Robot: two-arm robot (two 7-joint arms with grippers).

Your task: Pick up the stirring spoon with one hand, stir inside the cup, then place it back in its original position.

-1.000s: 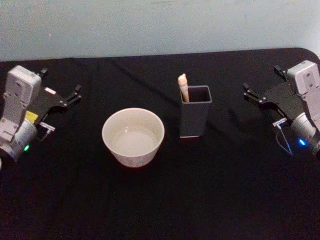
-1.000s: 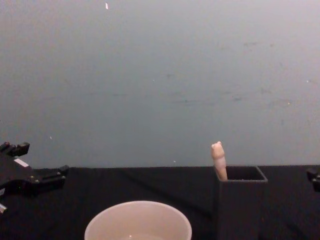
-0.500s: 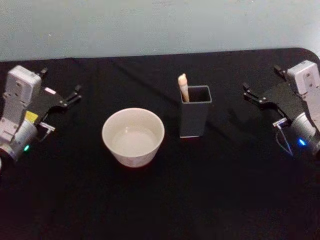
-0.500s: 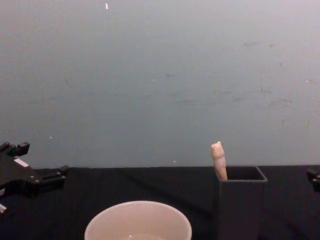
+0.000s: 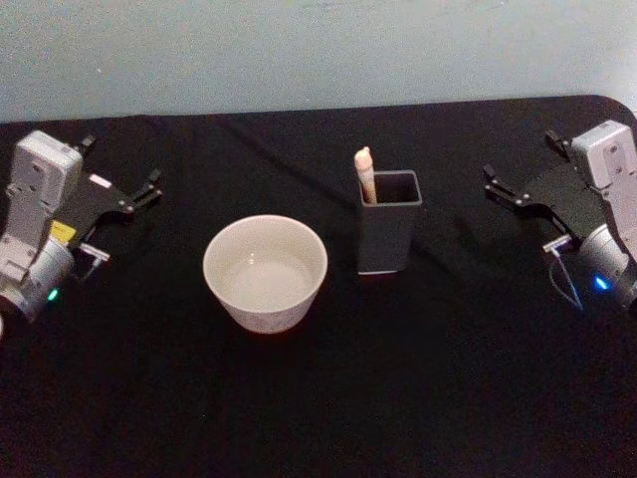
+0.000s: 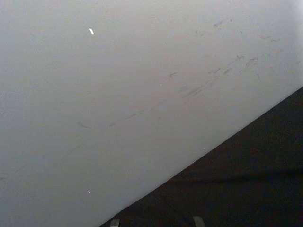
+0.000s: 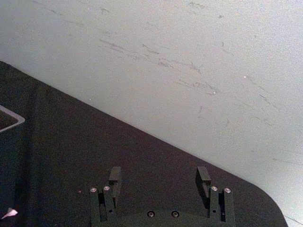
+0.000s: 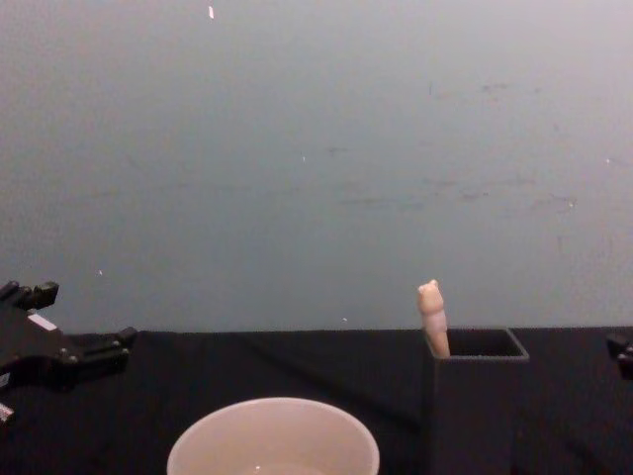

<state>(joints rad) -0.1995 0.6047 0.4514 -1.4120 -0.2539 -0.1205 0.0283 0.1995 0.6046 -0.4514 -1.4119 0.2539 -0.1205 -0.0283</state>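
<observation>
The stirring spoon (image 5: 365, 175) stands upright in a dark grey square holder (image 5: 387, 237) at mid-table, its pale peach knob (image 8: 429, 297) sticking above the holder's rim (image 8: 477, 354). The cream-white cup (image 5: 263, 315) sits on the table just left of the holder, its rim (image 8: 273, 408) low in the chest view. My left gripper (image 5: 120, 167) hovers open and empty at the far left, well clear of the cup. My right gripper (image 5: 521, 157) hovers open at the far right; the right wrist view shows its fingers (image 7: 115, 178) spread apart with nothing between them.
A black cloth (image 5: 328, 398) covers the table, which ends at a pale wall (image 5: 299, 50) behind and a rounded far-right corner (image 5: 609, 100). Wide bare cloth lies between each gripper and the two vessels, and in front of them.
</observation>
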